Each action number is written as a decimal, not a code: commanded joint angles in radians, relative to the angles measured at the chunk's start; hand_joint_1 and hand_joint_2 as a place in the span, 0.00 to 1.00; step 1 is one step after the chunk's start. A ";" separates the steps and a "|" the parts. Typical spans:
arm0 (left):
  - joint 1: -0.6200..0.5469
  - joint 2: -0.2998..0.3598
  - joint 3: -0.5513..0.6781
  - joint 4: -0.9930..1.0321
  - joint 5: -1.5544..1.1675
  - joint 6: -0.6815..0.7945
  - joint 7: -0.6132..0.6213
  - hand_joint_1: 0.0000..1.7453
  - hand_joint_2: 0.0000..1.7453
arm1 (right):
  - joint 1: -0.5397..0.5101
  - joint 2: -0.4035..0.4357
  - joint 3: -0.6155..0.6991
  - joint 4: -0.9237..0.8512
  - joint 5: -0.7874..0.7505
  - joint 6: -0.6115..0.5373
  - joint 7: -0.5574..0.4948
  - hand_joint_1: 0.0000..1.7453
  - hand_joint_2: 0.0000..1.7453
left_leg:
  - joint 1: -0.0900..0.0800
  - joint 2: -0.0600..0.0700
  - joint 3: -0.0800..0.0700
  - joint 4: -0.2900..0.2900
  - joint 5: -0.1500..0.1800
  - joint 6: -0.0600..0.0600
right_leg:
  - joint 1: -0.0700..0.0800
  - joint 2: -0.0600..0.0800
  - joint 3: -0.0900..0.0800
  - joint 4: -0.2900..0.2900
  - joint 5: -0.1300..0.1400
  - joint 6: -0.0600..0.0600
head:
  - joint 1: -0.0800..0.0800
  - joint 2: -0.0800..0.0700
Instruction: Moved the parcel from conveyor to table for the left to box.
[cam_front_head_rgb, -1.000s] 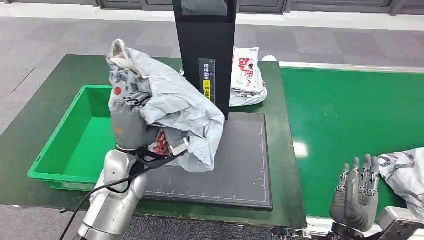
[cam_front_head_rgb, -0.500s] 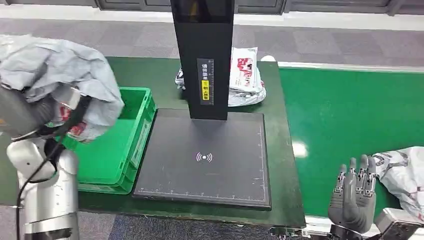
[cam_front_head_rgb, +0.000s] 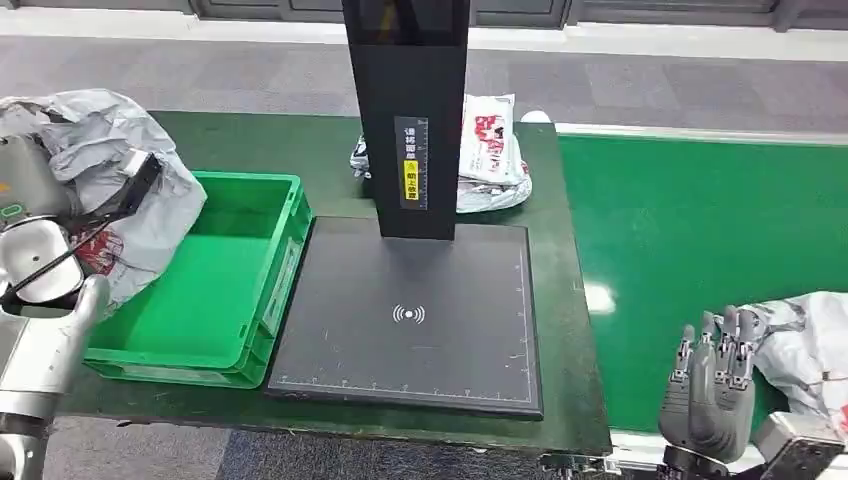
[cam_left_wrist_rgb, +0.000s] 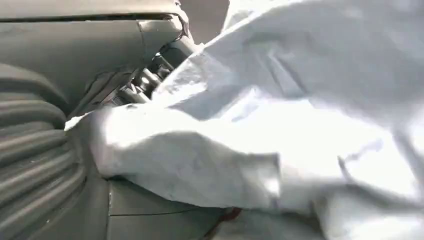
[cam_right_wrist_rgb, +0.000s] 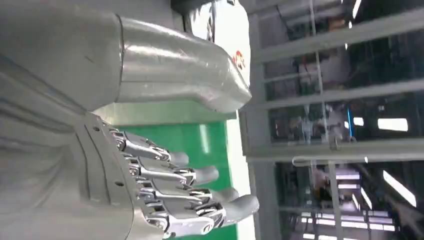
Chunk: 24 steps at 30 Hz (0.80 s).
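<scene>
A: At the counter's (cam_front_head_rgb: 560, 400) left end, what does the left hand (cam_front_head_rgb: 25, 185) have?
B: It holds the grey parcel (cam_front_head_rgb: 130, 190), a crumpled plastic bag with a red print low down. The bag hangs over the left rim of the green bin (cam_front_head_rgb: 215, 290), up off the bin floor. The fingers are buried in the plastic, so how they wrap cannot be told.

A: Does the left wrist view add anything?
B: It shows the ribbed cover of the left hand (cam_left_wrist_rgb: 35, 150) with the parcel (cam_left_wrist_rgb: 280, 135) pressed right against it.

A: And the right hand (cam_front_head_rgb: 712, 385)?
B: It is low over the near edge of the green conveyor (cam_front_head_rgb: 700, 220), fingers straight, apart and pointing up, holding nothing. The right wrist view shows the right hand (cam_right_wrist_rgb: 165, 190) the same way, fingers spread and bare.

A: What lies beside it?
B: A 2nd grey bag (cam_front_head_rgb: 805, 345) lies on the conveyor, just right of that hand; touching or not cannot be told.

A: What else sits on the counter?
B: A black mat (cam_front_head_rgb: 430, 320) with a ruled edge lies beside the bin, touching its right wall. A black post (cam_front_head_rgb: 408, 110) stands at the mat's far edge. Behind the post lies a pile of white bags (cam_front_head_rgb: 490, 150) with red print.
</scene>
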 joint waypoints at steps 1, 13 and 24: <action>-0.104 -0.057 -0.283 0.222 -0.057 -0.168 -0.097 0.00 1.00 | -0.019 0.010 -0.097 0.036 -0.003 0.024 0.000 0.00 1.00 | 0.000 -0.010 0.003 -0.005 0.003 0.002 | 0.000 -0.007 0.005 -0.005 0.001 0.001 | 0.000 0.000; 0.037 -0.160 -0.445 0.176 -0.057 -0.384 -0.303 0.00 0.00 | -0.018 0.022 -0.117 0.058 0.004 0.052 -0.015 0.00 1.00 | -0.002 -0.006 0.003 -0.004 0.002 0.002 | -0.003 -0.004 0.003 -0.004 0.000 0.001 | 0.000 0.000; 0.091 -0.159 -0.358 0.175 -0.057 -0.408 -0.341 0.00 0.00 | -0.010 0.032 -0.128 0.037 0.000 0.064 -0.011 0.00 1.00 | -0.001 -0.006 0.001 -0.003 0.000 0.002 | -0.002 -0.002 0.003 -0.004 0.000 0.001 | 0.000 0.000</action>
